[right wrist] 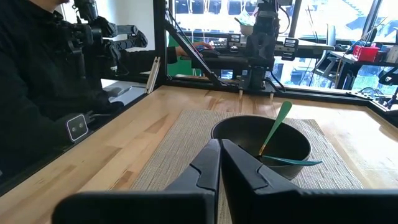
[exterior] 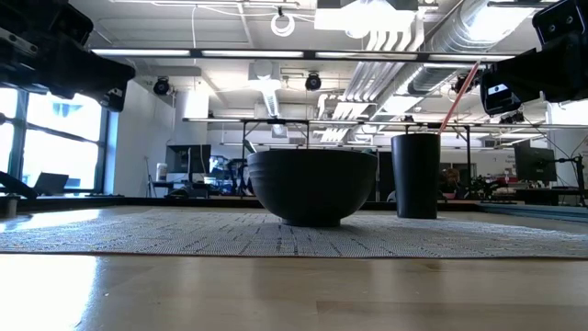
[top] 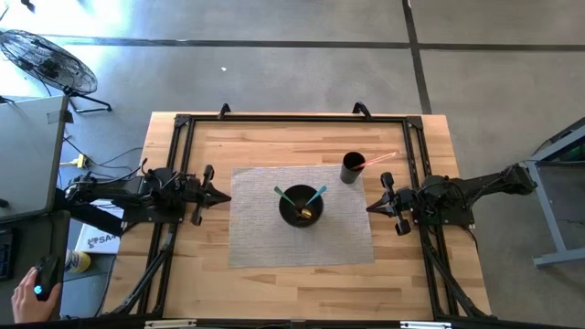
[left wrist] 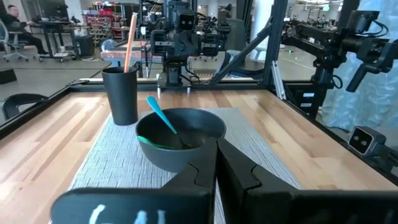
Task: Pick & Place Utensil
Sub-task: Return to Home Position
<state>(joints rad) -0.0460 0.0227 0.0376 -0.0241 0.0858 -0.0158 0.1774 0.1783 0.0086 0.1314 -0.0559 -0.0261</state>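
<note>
A black bowl sits mid-mat on the grey woven mat; a green utensil and a teal utensil lean against its rim, ends inside. A black cup stands upright at the mat's far right corner, a pink utensil leaning out of it. My left gripper hovers shut at the mat's left edge, pointing at the bowl. My right gripper hovers shut at the mat's right edge, also facing the bowl. Neither touches anything.
A black metal frame borders the wooden table along its far, left and right sides. A person's hand with a device shows off the table's near left corner. A floor fan stands beyond the far left corner.
</note>
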